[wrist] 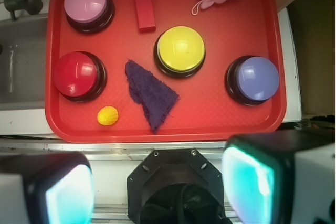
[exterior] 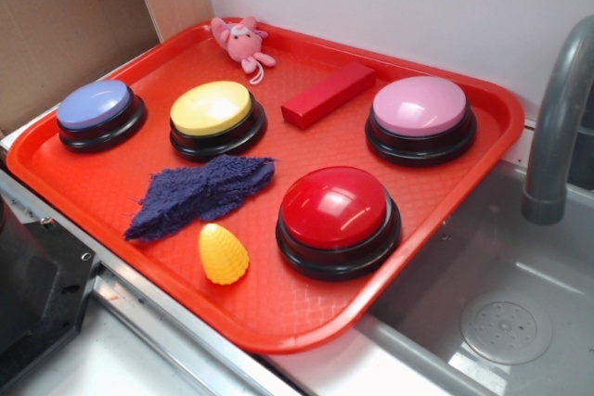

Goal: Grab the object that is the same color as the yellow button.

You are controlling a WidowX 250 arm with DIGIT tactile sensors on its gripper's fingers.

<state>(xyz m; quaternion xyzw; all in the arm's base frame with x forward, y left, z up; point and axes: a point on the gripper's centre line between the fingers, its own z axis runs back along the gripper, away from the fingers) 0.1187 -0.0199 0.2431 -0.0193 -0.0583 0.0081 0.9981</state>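
The small yellow egg-shaped toy [exterior: 224,254] lies on the red tray [exterior: 461,194], near the tray's front edge, just beside the big red button [exterior: 339,218] and a little apart from the tip of the dark blue cloth [exterior: 200,194]. Its match in colour, the yellow button [exterior: 216,116], sits on the far side of that cloth from the toy, well apart from it. In the exterior view the toy's long axis runs roughly from the tray's front edge toward the cloth, with the narrower end pointing toward the cloth; from the wrist camera it looks almost round, so the axis is hard to read there. The gripper [wrist: 157,192] hangs back over the counter edge outside the tray, and its jaws stand wide apart with nothing between them, the two pale pads framing the bottom of the wrist view. From the jaws, the toy [wrist: 107,115] lies ahead and off to the left of centre in that view, below the red button [wrist: 77,75] and left of the cloth [wrist: 150,93]. Reaching the toy would call for a shift forward and to that side before descending, keeping clear of the red button's black base, which sits close to the toy.
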